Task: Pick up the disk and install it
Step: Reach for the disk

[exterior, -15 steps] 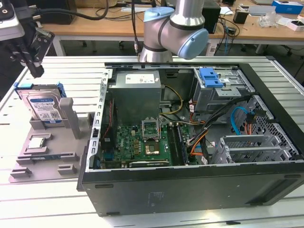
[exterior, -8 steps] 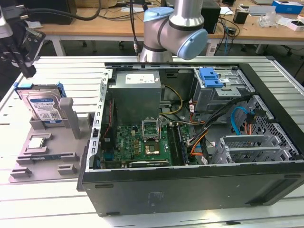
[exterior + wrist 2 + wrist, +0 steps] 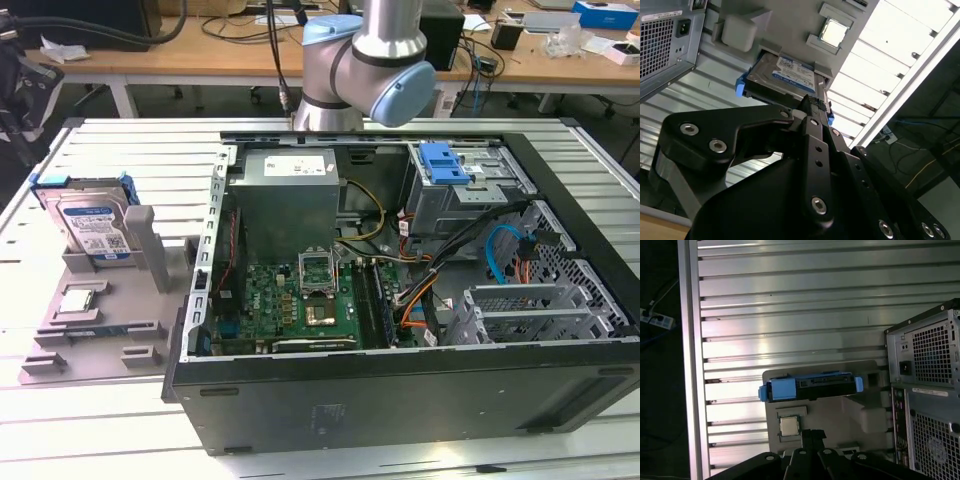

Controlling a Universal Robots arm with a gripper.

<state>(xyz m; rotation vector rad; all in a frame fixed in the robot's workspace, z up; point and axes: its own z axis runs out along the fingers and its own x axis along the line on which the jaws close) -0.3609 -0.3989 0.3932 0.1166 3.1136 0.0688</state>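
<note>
Since its two fingers sit pressed together with nothing between them, we take our claw (image 3: 812,433) to be empty, hanging clear of the grey holder tray (image 3: 860,405) and touching nothing. Nearest to the fingertips in the first wrist view lies the small square processor chip (image 3: 788,426), flat in its own recess. Beyond that stands the disk (image 3: 810,387), apart from the claw and not gripped. We judge that the disk is set on edge in a slot of the tray so that its blue-framed upper edge is offered to a pinch from above. The tray rests on the slatted aluminium table (image 3: 600,180), at the exterior view's left of the open computer case (image 3: 400,400). That case lies on its side with its panel off, we think so that the drive bay with the blue plastic bracket (image 3: 445,162) can be reached from above.
</note>
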